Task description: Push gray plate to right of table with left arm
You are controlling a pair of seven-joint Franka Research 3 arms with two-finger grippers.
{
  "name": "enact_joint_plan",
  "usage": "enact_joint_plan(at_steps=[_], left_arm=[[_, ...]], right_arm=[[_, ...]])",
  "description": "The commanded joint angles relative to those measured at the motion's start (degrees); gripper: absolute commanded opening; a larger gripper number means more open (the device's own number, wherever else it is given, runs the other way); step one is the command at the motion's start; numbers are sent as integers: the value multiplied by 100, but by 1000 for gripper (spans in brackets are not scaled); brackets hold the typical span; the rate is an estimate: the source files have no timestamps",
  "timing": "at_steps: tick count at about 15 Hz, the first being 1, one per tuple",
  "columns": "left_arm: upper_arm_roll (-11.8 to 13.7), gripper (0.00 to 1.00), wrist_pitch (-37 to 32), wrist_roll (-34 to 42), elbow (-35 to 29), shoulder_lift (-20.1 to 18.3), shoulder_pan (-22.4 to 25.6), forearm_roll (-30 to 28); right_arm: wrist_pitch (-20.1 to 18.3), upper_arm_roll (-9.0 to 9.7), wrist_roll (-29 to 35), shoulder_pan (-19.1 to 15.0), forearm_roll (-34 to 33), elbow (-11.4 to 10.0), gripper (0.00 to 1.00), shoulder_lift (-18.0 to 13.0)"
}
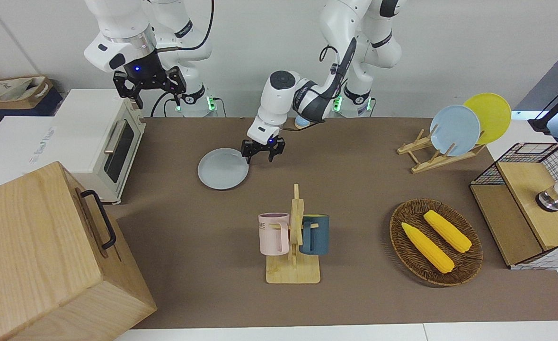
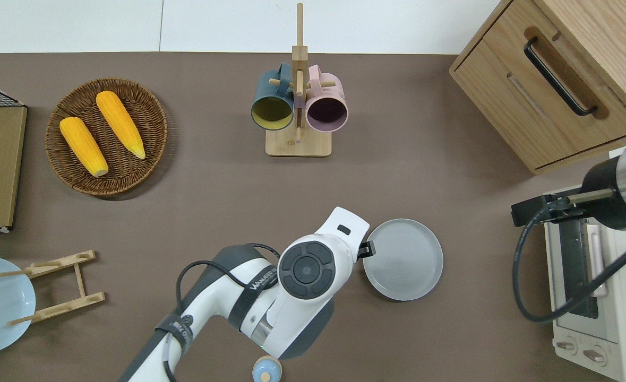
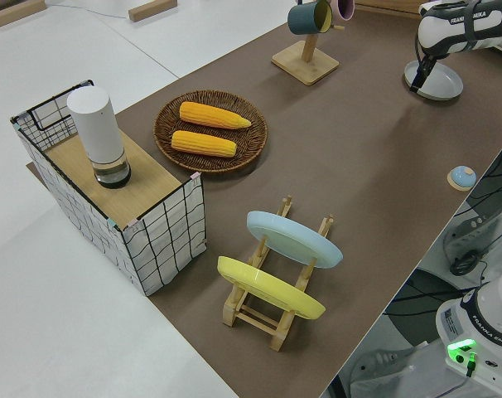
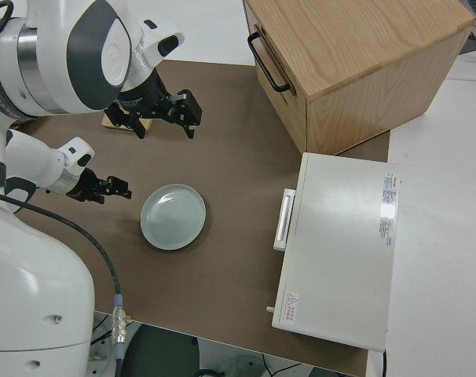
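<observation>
The gray plate (image 1: 223,168) lies flat on the brown table (image 1: 354,189), between the table's middle and the toaster oven; it also shows in the overhead view (image 2: 403,259) and the right side view (image 4: 173,217). My left gripper (image 1: 261,152) is open and empty. It hangs just above the table beside the plate's rim, on the side toward the left arm's end, apart from it in the right side view (image 4: 108,188). In the overhead view the wrist hides it except one fingertip (image 2: 368,249). My right gripper (image 1: 150,87) is parked and open.
A white toaster oven (image 1: 103,142) and a wooden cabinet (image 1: 47,255) stand at the right arm's end. A mug rack (image 1: 294,237) stands farther from the robots than the plate. A corn basket (image 1: 436,241) and a plate rack (image 1: 454,130) are toward the left arm's end.
</observation>
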Motion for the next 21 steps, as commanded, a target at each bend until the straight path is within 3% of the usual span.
enact_joint_plan(at_steps=[1,9,11,17,21], left_arm=[[19,989,-790,1023,-138,-549,475,-272],[45,991,-2390,3000,-32,-1481,2003,-176],[45,991,-2777,3502,38,-1692,2478,165],[80,991,-3447,4584,574,-1702,3349,308],[54,991,-3770,4769,977,-1667,3657,308]], right_arm=[[-69,32,-14,-64,46,-3,983,-43],[-69,32,-6,-64,46,-3,983,-43],[-69,23,-6,-64,46,5,983,-43],[-69,32,-15,-64,46,-3,983,-43],[-69,32,-15,-64,46,-3,983,-43]])
